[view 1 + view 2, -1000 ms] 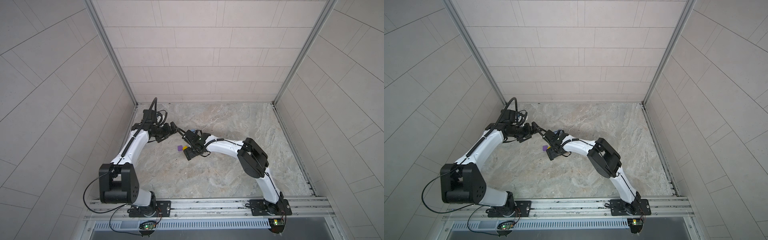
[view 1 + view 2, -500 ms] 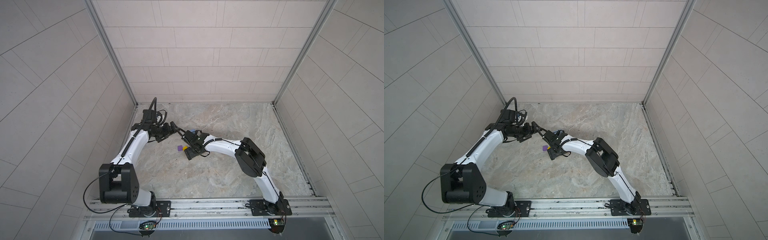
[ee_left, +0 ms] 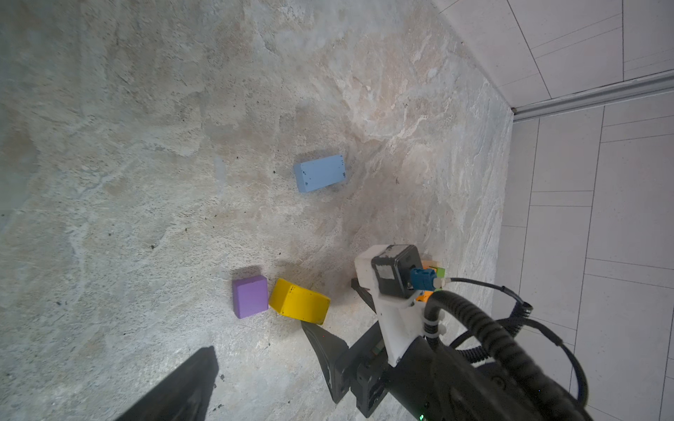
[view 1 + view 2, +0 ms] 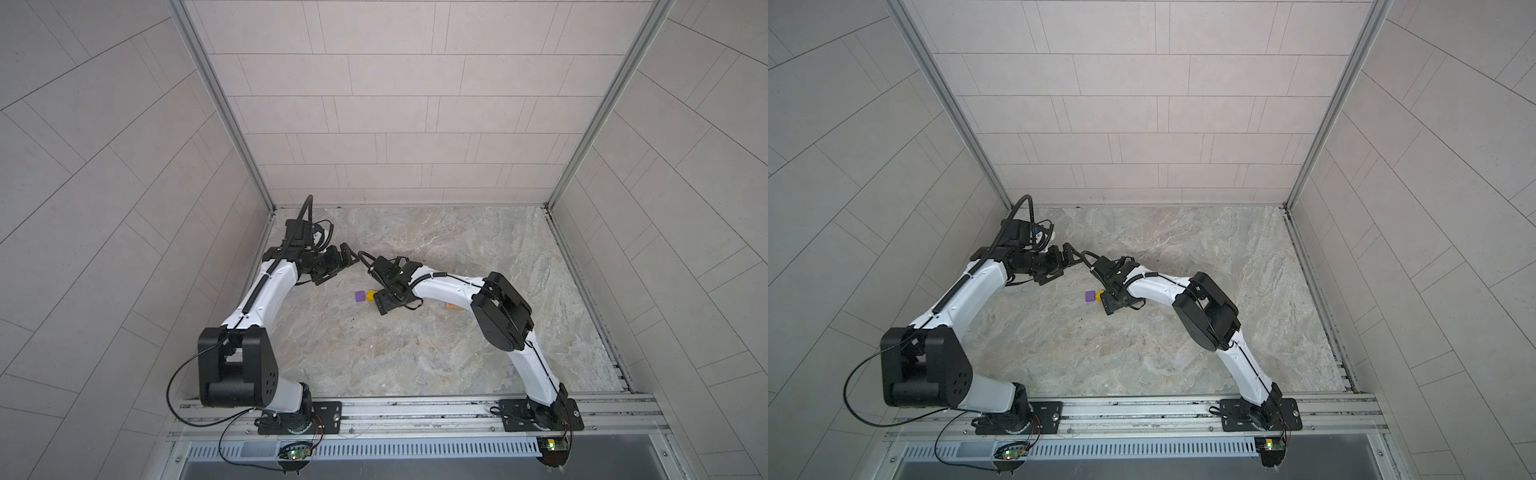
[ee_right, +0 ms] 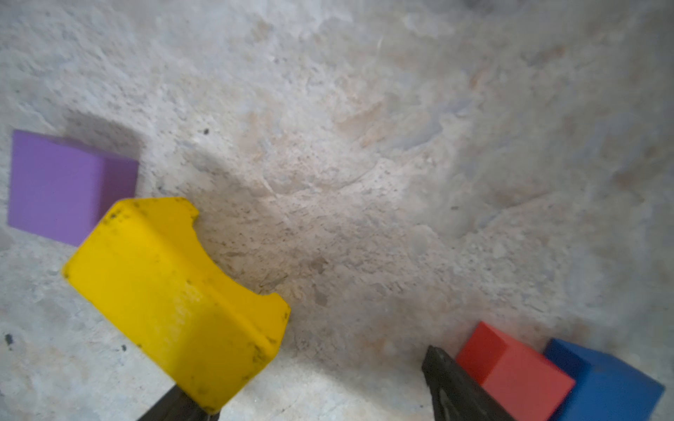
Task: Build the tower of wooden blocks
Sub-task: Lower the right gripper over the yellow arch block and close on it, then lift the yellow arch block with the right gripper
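A yellow block (image 5: 171,291) with a curved notch lies on the stone floor, touching a purple cube (image 5: 62,186). My right gripper (image 5: 310,375) stands open low over the floor. One of its fingers is under the yellow block's near end, and the other finger (image 5: 456,390) is beside a red cube (image 5: 510,368) and a blue cube (image 5: 605,386). A light-blue brick (image 3: 320,173) lies apart. Bits of orange (image 3: 425,297) and green (image 3: 440,271) blocks show behind the right wrist camera. My left gripper (image 4: 347,264) hovers open and empty at the back left. The tower is hidden.
The marble floor (image 4: 415,353) is enclosed by tiled walls on three sides. The two wrists come close to each other at the left middle. A tan and orange piece (image 4: 453,306) peeks out under the right forearm. A metal rail (image 4: 415,409) runs along the front.
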Tool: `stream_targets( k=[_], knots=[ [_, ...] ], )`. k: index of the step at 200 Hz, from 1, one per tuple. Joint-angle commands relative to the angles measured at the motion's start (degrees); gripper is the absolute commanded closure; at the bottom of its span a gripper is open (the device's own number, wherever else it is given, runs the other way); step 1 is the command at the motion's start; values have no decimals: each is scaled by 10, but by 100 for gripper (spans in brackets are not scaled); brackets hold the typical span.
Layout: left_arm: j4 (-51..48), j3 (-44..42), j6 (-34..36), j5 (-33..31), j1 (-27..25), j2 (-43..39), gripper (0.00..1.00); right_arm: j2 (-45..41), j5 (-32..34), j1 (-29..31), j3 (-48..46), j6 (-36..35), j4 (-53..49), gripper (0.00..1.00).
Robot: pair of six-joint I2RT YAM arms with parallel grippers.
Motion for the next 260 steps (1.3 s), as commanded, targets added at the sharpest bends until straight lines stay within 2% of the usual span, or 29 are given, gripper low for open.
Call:
stream_targets(
  k=[1, 56, 103, 145, 214, 260],
  knots=[
    [1, -7, 1, 6, 3, -14, 1, 7, 19, -12, 13, 5, -28, 15],
    [-3, -7, 2, -2, 4, -14, 2, 2, 12, -20, 24, 13, -32, 15],
    [-2, -7, -4, -2, 12, -14, 2, -37, -1, -20, 16, 27, -36, 15],
    [4, -12, -9, -5, 16, -22, 1, -65, -14, -18, 13, 50, -35, 10],
    [12, -14, -14, 1, 29, -29, 2, -23, -38, -5, 81, 71, -48, 8],
    [15, -17, -17, 4, 35, -31, 2, 23, -20, 7, 129, 98, -68, 7]
  ],
)
